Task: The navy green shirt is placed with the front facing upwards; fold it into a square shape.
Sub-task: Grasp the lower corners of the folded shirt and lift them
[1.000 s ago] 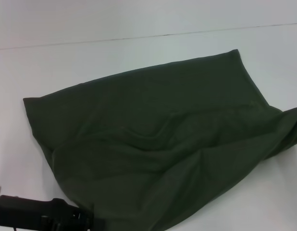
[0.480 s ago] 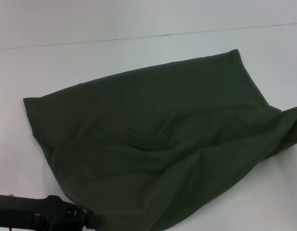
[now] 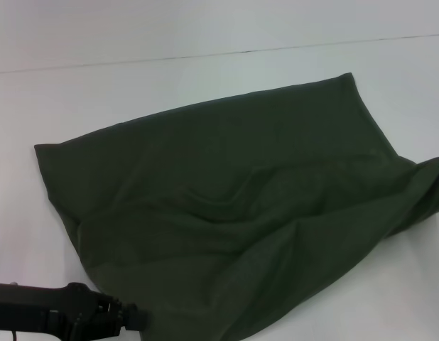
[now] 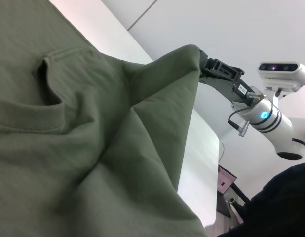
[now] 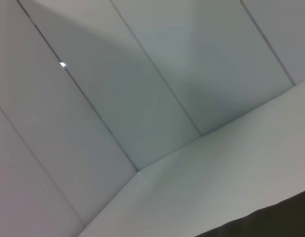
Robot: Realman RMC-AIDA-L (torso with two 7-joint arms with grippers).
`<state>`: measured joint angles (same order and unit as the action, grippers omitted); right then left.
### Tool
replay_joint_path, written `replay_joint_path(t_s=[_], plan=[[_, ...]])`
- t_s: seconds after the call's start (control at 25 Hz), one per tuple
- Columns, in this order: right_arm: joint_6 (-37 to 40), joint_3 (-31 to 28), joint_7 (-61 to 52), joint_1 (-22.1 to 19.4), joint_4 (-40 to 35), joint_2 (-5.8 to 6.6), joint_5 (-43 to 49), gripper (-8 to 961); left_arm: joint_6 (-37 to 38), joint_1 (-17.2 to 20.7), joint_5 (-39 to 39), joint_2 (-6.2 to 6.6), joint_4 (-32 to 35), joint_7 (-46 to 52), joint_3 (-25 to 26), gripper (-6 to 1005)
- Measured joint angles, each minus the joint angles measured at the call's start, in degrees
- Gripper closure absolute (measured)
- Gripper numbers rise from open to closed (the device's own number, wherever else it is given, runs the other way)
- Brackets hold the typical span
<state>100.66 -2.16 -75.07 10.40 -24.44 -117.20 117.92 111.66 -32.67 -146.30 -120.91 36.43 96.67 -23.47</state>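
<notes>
While the left pincer (image 3: 138, 317) sits at the near hem of the navy green shirt (image 3: 234, 206), its grip hidden, the right pincer (image 4: 204, 63) holds a raised corner. Folded over but rumpled, the shirt covers the white bench (image 3: 84, 92); squaring remains, and nothing blocks.

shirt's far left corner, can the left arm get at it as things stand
Probably yes: that corner of the shirt lies flat with only bare table between it and the left tool, at the near hem.

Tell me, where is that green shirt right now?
The navy green shirt lies spread across the white table, its near corners lifted by the left gripper and right gripper.
</notes>
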Motion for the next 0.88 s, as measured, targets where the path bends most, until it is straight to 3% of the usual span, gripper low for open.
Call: replay_joint_path(t_s=[0.4, 0.88], plan=[[-1.0, -3.2, 10.0, -2.7, 0.1, -1.69, -0.2, 907, -0.4, 0.0, 1.1, 0.03, 0.2, 0.2, 0.7, 919], [-1.6, -7.0, 6.7, 0.0, 0.2, -1.61, -0.2, 907, -2.5, -0.6, 4.5, 1.02, 0.2, 1.0, 4.9, 918]])
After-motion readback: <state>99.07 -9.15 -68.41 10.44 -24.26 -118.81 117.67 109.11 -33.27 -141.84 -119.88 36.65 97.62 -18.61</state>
